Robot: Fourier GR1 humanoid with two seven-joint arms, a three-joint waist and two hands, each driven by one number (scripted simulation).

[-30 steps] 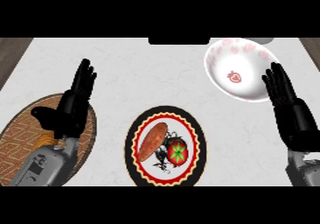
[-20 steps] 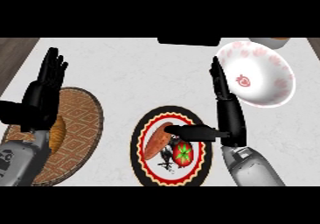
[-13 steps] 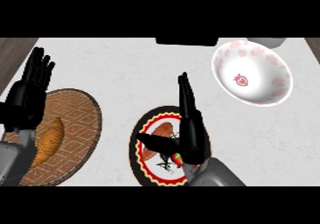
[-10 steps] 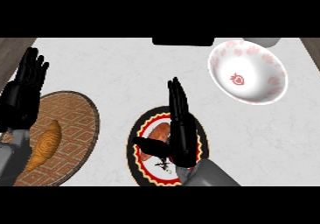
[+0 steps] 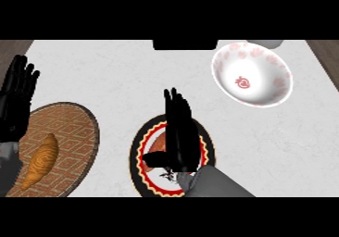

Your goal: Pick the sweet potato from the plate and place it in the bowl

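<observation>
The sweet potato [image 5: 157, 146] lies on a round plate with a red and black rim [image 5: 136, 152] at the counter's lower middle; only an orange sliver of it shows left of my right hand. My right hand [image 5: 180, 139] hangs over the plate with its fingers straight and pointing away, thumb stretched left just below the sweet potato. It hides most of the plate's middle. The white bowl with red markings [image 5: 253, 79] stands at the upper right, apart from the hand. My left hand [image 5: 14, 99] rests open at the left edge, fingers up.
A round woven mat [image 5: 73, 139] lies at the lower left with a golden croissant [image 5: 41, 157] on it. A dark object [image 5: 186, 45] sits at the counter's far edge, and a grey item [image 5: 266, 44] shows beyond the bowl.
My right hand has swung left from beside the bowl to over the plate, covering most of the sweet potato. The left hand has drifted toward the left edge.
</observation>
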